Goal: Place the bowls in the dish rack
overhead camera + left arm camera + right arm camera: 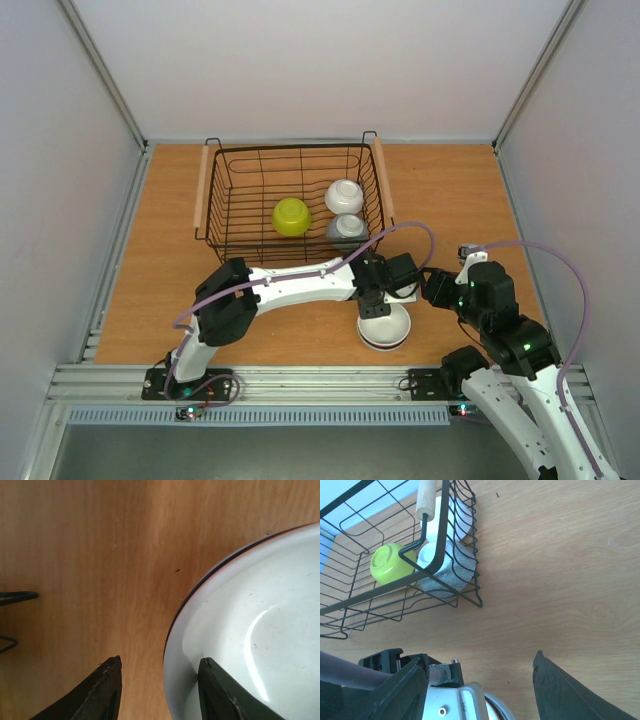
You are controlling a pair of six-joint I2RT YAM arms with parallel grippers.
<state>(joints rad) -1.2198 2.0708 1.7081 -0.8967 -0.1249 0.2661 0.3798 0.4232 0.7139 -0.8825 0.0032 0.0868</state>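
Left gripper [160,661] stood parted astride the dark-edged rim of a glossy white bowl [260,630], one finger inside and one outside, not clamped; this bowl sat on the table [450,200] just before the dish rack [229,200]. Right gripper [480,656] gaped empty off the rack's near right corner. Inside the rack lay a yellow-green bowl [291,216], a second white bowl [343,196] and a grey speckled bowl [346,229]

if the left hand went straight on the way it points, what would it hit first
The white bowl: the left hand straddles its rim, so the finger inside would likely meet the bowl's inner wall first, the outer one the table.
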